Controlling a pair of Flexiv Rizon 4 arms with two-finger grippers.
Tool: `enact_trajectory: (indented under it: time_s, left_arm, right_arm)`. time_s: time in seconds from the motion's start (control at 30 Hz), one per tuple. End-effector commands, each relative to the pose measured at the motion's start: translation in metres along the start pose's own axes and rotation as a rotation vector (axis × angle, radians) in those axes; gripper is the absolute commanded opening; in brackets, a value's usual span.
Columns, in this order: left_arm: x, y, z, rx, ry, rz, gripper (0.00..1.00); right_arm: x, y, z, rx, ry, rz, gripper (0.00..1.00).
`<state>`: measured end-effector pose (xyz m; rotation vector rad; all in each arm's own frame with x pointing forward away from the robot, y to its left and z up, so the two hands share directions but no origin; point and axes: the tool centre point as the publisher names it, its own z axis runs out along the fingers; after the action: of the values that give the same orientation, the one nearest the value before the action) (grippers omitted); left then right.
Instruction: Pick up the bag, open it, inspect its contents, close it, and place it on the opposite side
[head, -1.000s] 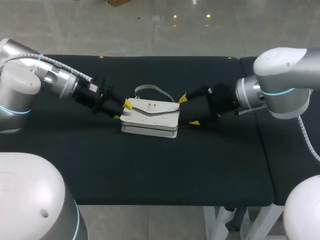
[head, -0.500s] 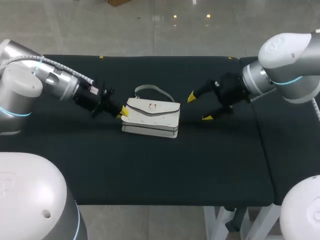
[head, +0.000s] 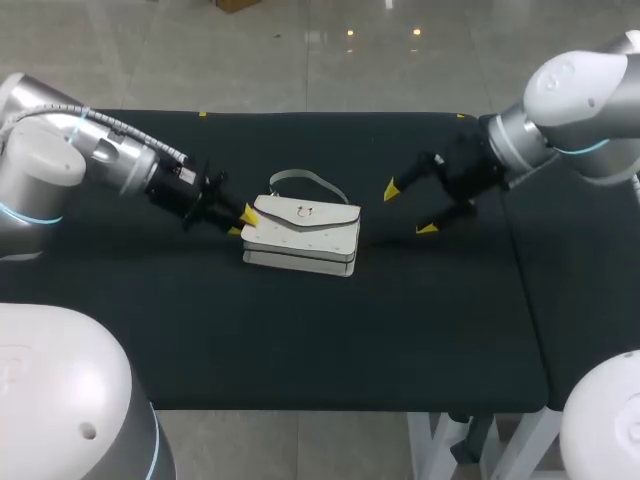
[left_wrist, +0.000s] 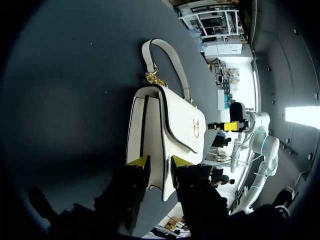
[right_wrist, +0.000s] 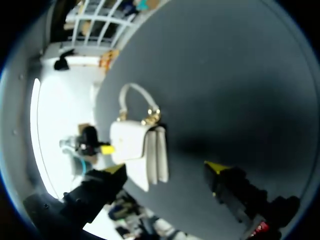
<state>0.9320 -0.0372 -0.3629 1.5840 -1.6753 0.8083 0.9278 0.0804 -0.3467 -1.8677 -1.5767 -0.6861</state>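
The white handbag (head: 302, 236) lies flat on the black table (head: 300, 340), flap shut and handle (head: 309, 180) toward the far side. My left gripper (head: 243, 221) is at the bag's left end. In the left wrist view the bag's (left_wrist: 167, 125) end sits between the yellow fingertips (left_wrist: 138, 162), which press it from both sides; the left gripper (left_wrist: 159, 163) is shut on it. My right gripper (head: 409, 209) hangs open to the right of the bag, clear of it. In the right wrist view the bag (right_wrist: 135, 145) lies ahead of the right gripper (right_wrist: 165, 171), apart from both spread fingers.
Bare black tabletop surrounds the bag on the near side and the far right. The table's front edge (head: 330, 408) runs along the bottom of the head view. A second black table (head: 590, 320) adjoins on the right.
My right gripper has drawn back to the right, away from the bag's right end, staying open. My left gripper's fingers have narrowed onto the bag's left end. The bag has hardly moved.
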Motion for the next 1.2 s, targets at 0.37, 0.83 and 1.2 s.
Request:
enact_trajectory:
  time_s: [0.37, 0.83, 1.2]
  left_arm:
    - [-0.005, -0.001, 0.004, -0.051, -0.030, -0.019, 0.00]
    - [-0.005, -0.003, -0.001, -0.044, -0.042, 0.005, 0.00]
    - [-0.030, -0.037, -0.065, -0.053, 0.041, 0.133, 0.00]
  right_arm:
    - [-0.002, 0.002, -0.007, 0.023, -0.031, -0.016, 1.00]
    - [-0.003, 0.007, -0.011, 0.017, -0.032, -0.033, 1.00]
    - [-0.034, 0.052, -0.076, -0.106, -0.129, -0.151, 1.00]
